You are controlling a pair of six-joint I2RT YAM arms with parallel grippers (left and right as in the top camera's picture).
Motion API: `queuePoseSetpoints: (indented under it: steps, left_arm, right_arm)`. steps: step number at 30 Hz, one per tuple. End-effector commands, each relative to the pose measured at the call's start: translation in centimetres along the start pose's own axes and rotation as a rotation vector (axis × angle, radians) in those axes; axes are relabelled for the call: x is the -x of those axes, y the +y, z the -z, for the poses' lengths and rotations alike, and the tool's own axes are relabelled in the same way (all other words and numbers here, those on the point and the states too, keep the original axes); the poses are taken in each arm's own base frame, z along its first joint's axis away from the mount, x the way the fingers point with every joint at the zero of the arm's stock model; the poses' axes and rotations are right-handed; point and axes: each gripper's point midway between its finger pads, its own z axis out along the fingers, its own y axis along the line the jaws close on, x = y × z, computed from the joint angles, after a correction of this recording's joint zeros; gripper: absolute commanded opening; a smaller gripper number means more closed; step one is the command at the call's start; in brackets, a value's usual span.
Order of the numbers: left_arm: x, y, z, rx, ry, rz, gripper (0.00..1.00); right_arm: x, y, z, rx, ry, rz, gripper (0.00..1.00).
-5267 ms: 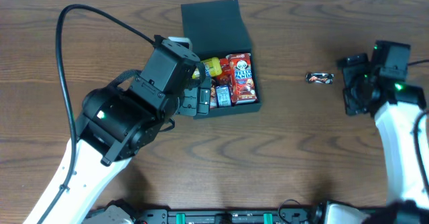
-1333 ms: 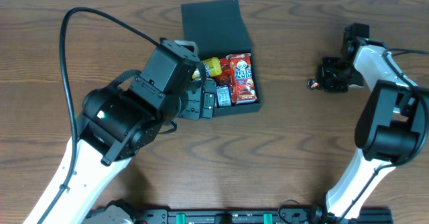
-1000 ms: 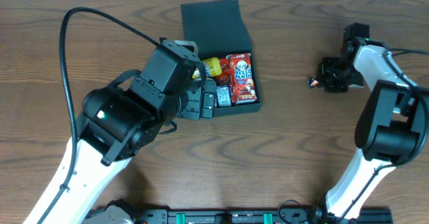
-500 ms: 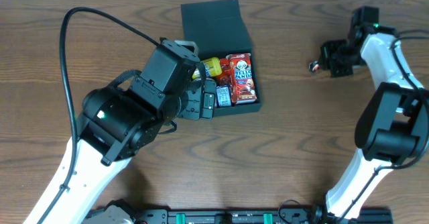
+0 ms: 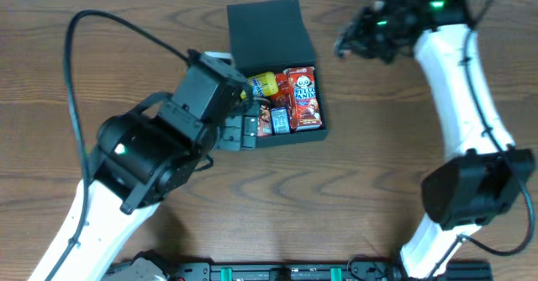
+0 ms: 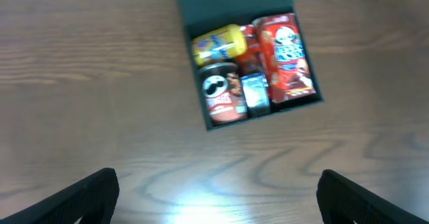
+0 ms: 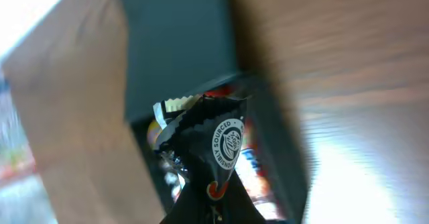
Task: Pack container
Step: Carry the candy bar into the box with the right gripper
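Where the container [image 5: 271, 27] sits, brown wooden table [image 5: 378, 188] (grained)

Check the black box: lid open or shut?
Open. The flap lid lies folded back flat on the table behind the container, and the snacks inside are exposed from above.
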Motion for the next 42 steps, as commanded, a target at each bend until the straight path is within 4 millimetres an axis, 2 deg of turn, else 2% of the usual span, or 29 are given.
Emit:
queuePoseSetpoints:
  steps: [1, 4, 9, 13, 18, 22, 35, 42]
  left_arm:
    - [0.4, 1.7, 1.8, 0.048, -0.065, 0.049, 0.95]
    - [0.0, 2.2, 2.2, 0.063, -0.057, 0.045, 0.95]
    - [-0.6, 2.6, 2.2, 0.078, -0.034, 0.052, 0.95]
    - [-0.8, 2.5, 2.2, 0.071, -0.024, 0.055, 0.95]
    - [-1.2, 2.6, 2.2, 0.075, -0.008, 0.069, 0.95]
    - [-1.4, 2.7, 2.2, 0.080, 0.000, 0.066, 0.95]
    - [-1.5, 2.7, 2.2, 0.081, 0.003, 0.070, 0.95]
    - [-1.6, 2.7, 2.2, 0.082, 0.004, 0.080, 0.95]
  right_arm:
    - [-2.7, 4.0, -0.8, 0.038, 0.024, 0.173, 0.02]
    - [-4.6, 6.4, -1.9, 0.026, 0.015, 0.254, 0.02]
    - [-8.3, 8.3, -3.2, -0.005, 0.057, 0.372, 0.02]
    - [-8.8, 7.4, -5.3, -0.070, 0.075, 0.393, 0.02]
    - [-9.3, 5.2, -9.1, -0.134, 0.154, 0.389, 0.02]
    - [-9.7, 4.2, -10.5, -0.164, 0.189, 0.379, 0.02]
    - [-8.7, 2.2, -11.1, -0.272, 0.145, 0.391, 0.02]
    - [-8.6, 2.0, -11.2, -0.279, 0.143, 0.391, 0.02]
